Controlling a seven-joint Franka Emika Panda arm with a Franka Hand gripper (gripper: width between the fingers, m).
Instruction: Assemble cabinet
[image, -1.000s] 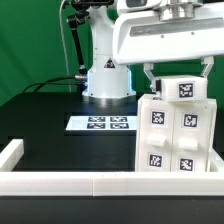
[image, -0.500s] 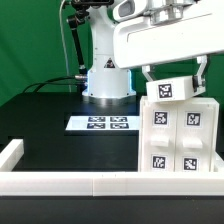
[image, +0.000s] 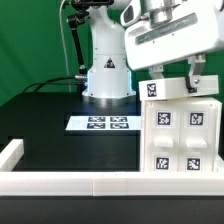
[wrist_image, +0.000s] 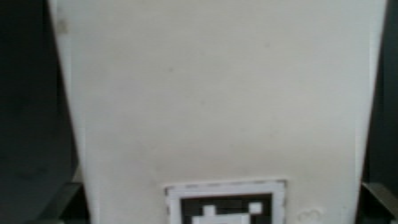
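gripper (image: 172, 75): fingers straddle small tagged block, looks clamped on it
small block (image: 167, 88): upper right of exterior frame, sitting on top of cabinet box
cabinet box (image: 182, 135): right edge, four tags facing camera, against border rail (image: 100, 184)
marker board (image: 101, 123): frame centre, flat on table (image: 60, 140)

The hand (image: 175, 78) turned in place, tilting.

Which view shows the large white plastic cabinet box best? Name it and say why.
The exterior view: the large white plastic cabinet box appears nearly whole, tagged front included. The wrist view shows only a blurred white panel with one tag.
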